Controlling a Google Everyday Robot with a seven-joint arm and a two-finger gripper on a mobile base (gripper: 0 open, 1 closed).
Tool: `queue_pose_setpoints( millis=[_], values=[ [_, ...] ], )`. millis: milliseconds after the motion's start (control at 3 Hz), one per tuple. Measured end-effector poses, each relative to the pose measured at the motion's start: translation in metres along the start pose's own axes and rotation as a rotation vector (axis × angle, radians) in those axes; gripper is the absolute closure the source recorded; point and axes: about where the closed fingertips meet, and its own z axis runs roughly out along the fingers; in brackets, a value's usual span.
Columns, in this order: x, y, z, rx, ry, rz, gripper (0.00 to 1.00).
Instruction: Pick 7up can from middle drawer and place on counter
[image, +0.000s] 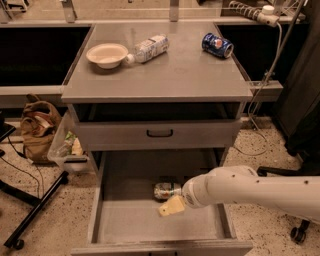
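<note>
Camera view: 7up can (166, 190) lies on its side in the middle drawer (132, 222), long axis across the drawer, just behind the gripper (172, 204), on the cabinet side. The gripper is released; you can't tell if it is touching it.

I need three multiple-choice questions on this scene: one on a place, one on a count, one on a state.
1. Where is the hand?
A) raised high
B) in the middle drawer, next to the 7up can
C) out of view

2. How many things lie on the counter?
A) one
B) five
C) three

3. How does the 7up can rest?
A) on its side
B) upright
C) lifted in the air

Answers:
1 B, it reaches low into the open drawer.
2 C, bowl, clear bottle, Pepsi can.
3 A, its long side lies on the drawer floor.
</note>
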Motion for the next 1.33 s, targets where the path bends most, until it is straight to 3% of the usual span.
queue_pose_setpoints(
  millis=[333,667,1000,1333],
  values=[
    [0.025,-0.018,0.033,0.059,0.006,0.024,0.0],
    [0.03,-0.047,0.056,0.115,-0.039,0.054,0.0],
    [0.011,-0.063,0.079,0.154,-0.132,0.056,0.0],
    [-0.026,-0.066,0.098,0.168,-0.28,0.029,0.0]
  ],
)
